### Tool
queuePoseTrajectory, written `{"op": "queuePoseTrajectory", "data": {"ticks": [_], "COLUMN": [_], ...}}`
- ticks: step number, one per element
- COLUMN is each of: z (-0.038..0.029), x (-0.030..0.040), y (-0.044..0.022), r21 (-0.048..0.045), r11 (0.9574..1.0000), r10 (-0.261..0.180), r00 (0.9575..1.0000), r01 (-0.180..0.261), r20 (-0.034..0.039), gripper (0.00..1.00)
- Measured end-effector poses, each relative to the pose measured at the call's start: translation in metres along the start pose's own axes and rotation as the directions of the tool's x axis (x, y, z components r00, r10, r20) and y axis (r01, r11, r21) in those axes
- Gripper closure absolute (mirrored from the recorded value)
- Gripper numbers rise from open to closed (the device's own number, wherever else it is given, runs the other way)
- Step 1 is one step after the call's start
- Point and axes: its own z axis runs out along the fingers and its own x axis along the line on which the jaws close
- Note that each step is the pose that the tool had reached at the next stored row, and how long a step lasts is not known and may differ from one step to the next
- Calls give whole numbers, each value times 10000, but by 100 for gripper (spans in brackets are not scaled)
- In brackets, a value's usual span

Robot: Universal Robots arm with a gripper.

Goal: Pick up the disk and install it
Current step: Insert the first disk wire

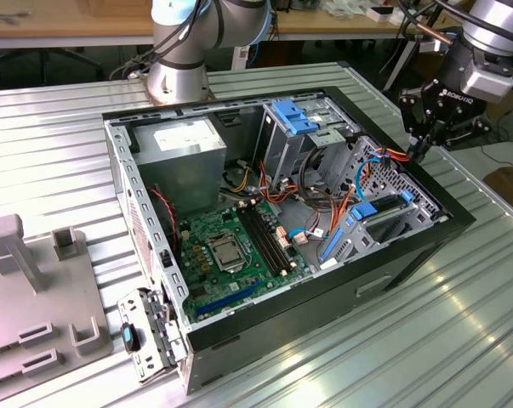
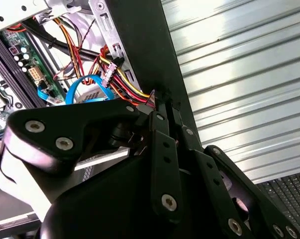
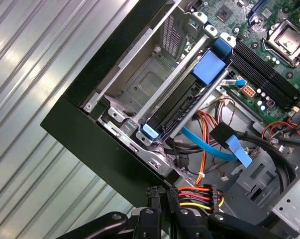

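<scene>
The disk [image 3: 182, 102], a dark flat drive with blue rail tabs, lies inside the metal drive cage at the corner of the open computer case [image 1: 426, 242]. In the exterior view the disk [image 1: 384, 214] sits low in that cage on the exterior view's right. My gripper [image 1: 419, 153] hangs over the case's rim just above the cage, its fingers [image 2: 159, 129] nearly closed. The fingertips [image 3: 152, 196] pinch a power connector [image 3: 209, 196] with red, yellow and black wires.
The case holds a green motherboard [image 1: 230, 246], a grey power supply [image 1: 184, 149] and an upper bay with a blue latch [image 1: 294, 119]. A blue data cable [image 3: 204, 144] loops near the cage. A grey fixture [image 1: 35, 289] stands on the ribbed metal table [image 1: 367, 340].
</scene>
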Motion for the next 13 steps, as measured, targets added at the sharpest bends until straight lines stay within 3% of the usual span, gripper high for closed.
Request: {"op": "queuePoseTrajectory", "data": {"ticks": [8,13], "z": [0,0], "x": [0,-1], "y": [0,0], "r21": [-6,-43], "r11": [10000,9954], "r10": [75,961], "r00": [10000,9954], "r01": [-75,-961], "r20": [2,-25], "gripper": [83,83]}}
